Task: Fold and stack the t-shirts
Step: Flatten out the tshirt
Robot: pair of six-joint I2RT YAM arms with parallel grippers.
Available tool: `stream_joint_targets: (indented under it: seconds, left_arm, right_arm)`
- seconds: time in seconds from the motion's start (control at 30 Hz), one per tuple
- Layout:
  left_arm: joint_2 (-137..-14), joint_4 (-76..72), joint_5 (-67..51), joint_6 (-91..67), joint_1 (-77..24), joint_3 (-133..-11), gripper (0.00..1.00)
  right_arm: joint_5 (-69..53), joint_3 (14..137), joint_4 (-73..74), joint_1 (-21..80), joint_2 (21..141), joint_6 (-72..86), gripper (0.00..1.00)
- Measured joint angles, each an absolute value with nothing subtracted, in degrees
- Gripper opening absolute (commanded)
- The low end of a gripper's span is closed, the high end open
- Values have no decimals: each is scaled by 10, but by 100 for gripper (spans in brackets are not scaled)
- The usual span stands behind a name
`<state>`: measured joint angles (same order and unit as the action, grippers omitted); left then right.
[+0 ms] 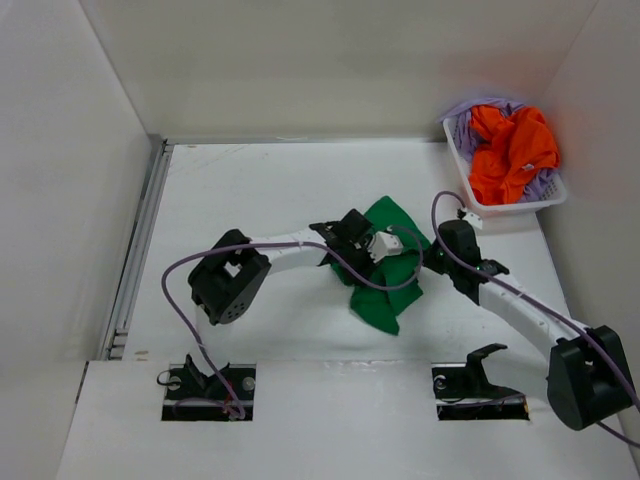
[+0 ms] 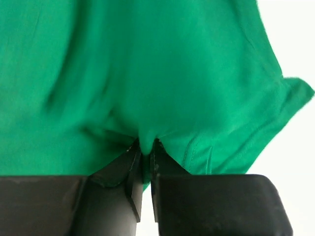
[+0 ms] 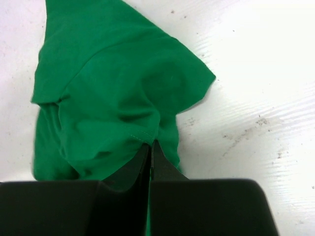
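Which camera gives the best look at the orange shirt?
The top external view: the orange shirt lies crumpled in the white basket, far right. Neither wrist view shows it; both show the green shirt instead.

The white table (image 1: 250,190) (scuffed and speckled with dark marks where the right wrist view shows it close up) carries a bunched green t-shirt (image 1: 395,290) just off its centre, toward 3 o'clock. A white mesh basket (image 1: 520,206) stands in the far corner at 2 o'clock. A metal rail (image 1: 135,260) runs along the 9 o'clock edge.
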<state>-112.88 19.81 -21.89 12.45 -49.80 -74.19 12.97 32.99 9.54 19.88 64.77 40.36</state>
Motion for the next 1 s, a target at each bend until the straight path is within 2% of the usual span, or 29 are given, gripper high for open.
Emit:
stream_joint_targets:
  seconds: [0.2,0.3,0.4,0.47,0.5,0.57,0.77,0.9,1.0]
  left_arm:
    - [-1046,245,-160,201,-397,-685,0]
    - [-1036,264,-133,248,-340,-686,5]
    - [-1036,281,-100,296,-294,-686,20]
    - [-1036,289,-80,324,-275,-687,36]
    - [-1036,293,-71,335,-269,-688,47]
    - [-1035,298,-61,350,-261,-689,55]
    - [-974,334,-74,358,-236,-690,55]
    - [-896,359,-103,349,-228,-689,44]
    - [-859,362,-139,336,-242,-669,41]
  right_arm:
    - [118,309,94,193,639,406,0]
    - [117,300,91,206,651,413,0]
    - [115,298,85,229,675,423,0]
    - [115,298,81,246,693,426,0]
    - [115,299,80,253,701,428,0]
    - [115,301,81,264,717,430,0]
    - [114,319,75,268,733,429,0]
    - [113,323,68,268,736,424,0]
    - [109,323,67,268,736,422,0]
